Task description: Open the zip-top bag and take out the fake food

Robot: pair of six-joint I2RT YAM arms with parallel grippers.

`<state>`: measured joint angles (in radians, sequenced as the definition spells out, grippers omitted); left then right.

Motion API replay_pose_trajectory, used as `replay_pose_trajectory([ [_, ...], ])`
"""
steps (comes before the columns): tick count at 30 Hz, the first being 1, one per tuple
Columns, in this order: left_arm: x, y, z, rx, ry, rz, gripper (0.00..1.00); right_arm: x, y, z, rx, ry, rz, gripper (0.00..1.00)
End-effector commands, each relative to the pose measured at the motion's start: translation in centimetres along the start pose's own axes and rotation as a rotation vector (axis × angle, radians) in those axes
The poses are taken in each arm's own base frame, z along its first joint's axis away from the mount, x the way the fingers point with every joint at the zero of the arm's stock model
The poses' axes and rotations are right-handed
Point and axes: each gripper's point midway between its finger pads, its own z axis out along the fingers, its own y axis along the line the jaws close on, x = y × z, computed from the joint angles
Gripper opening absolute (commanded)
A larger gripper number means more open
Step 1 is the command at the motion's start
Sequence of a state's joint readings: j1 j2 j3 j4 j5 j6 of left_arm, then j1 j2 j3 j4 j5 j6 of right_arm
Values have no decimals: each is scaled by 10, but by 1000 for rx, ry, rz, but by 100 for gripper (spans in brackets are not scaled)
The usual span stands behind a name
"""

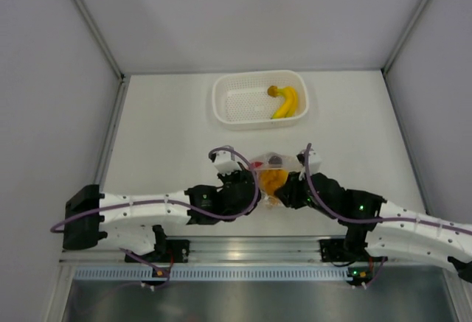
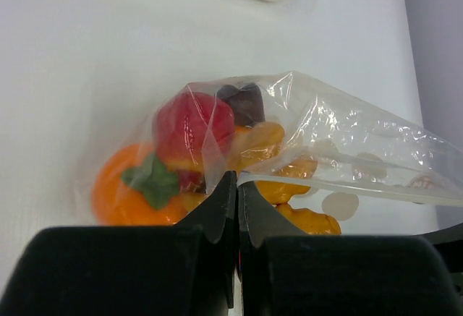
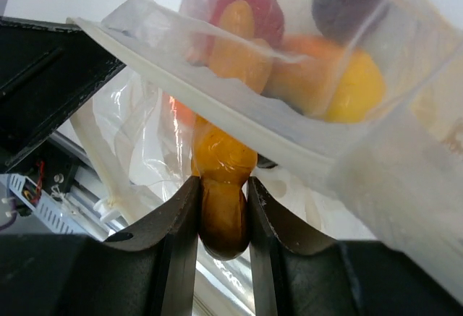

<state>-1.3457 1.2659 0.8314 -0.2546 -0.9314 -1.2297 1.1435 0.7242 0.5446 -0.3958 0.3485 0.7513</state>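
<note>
Clear crinkly plastic: we log the zip-top bag (image 1: 271, 171) mid-table, nearer than the white basket (image 1: 221, 108), between both arms. Left gripper (image 2: 237, 186): fingers pressed together on the bag's film. Right gripper (image 3: 223, 186): fingers pinching an orange piece (image 3: 224, 215) of the fake food (image 2: 192, 124); whether through film, we cannot tell. Banana (image 1: 286, 102) lies in the basket.

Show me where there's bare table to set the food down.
Bare table lies left of the white basket and right of it. The basket's left half is free; a banana fills its right. Crowded around the zip-top bag, held between the left gripper and right gripper.
</note>
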Motion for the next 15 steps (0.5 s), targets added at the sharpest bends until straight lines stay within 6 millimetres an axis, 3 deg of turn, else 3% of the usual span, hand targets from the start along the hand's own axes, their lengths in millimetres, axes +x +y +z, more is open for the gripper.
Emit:
replay_pose_trajectory([
  [1, -32, 8, 7, -68, -105, 64, 0, -21, -10, -19, 43, -45, -151, 0],
  [6, -43, -15, 4, -31, -100, 104, 0, -51, 5, -27, 32, -85, -240, 0],
  [12, -49, -43, 0, 29, -63, 191, 0, -73, 0, -14, 180, -103, -297, 0],
  [15, -50, -45, 0, 29, -68, 204, 0, -74, 0, -7, 214, -86, -285, 0],
])
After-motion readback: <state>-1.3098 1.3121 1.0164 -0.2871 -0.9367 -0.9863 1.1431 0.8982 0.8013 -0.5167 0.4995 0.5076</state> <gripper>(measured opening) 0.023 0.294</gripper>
